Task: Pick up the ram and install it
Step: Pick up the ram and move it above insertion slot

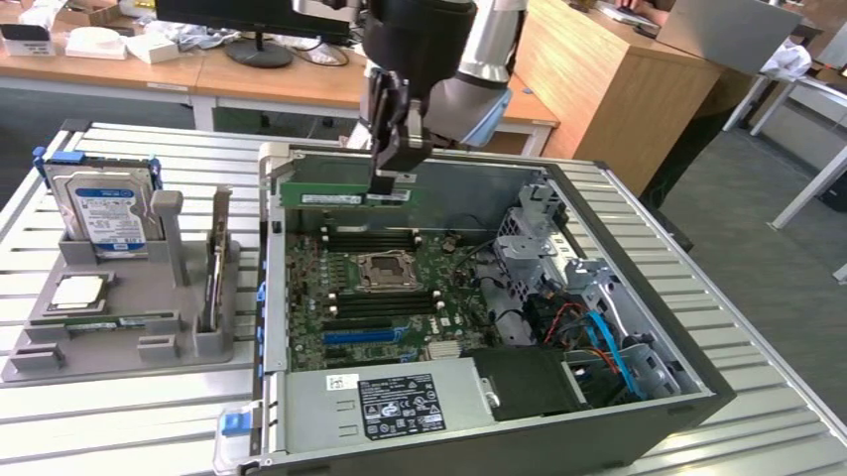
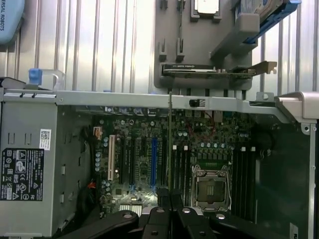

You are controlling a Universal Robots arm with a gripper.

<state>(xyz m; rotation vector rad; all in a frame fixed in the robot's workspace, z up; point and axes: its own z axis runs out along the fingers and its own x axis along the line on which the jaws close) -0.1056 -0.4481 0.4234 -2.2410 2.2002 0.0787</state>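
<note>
The ram is a long green stick hanging level over the open computer case, near the case's far wall. My gripper is shut on its right end from above. In the wrist view the ram shows edge-on as a thin line running out from between my black fingertips. It hangs above the motherboard, over the dark memory slots beside the processor socket. It is apart from the board.
At the exterior view's left, a grey holder tray carries a blue-labelled hard drive, a square silver processor and an upright card. A power supply fills the case's near end. Cables and drive cages crowd its right side.
</note>
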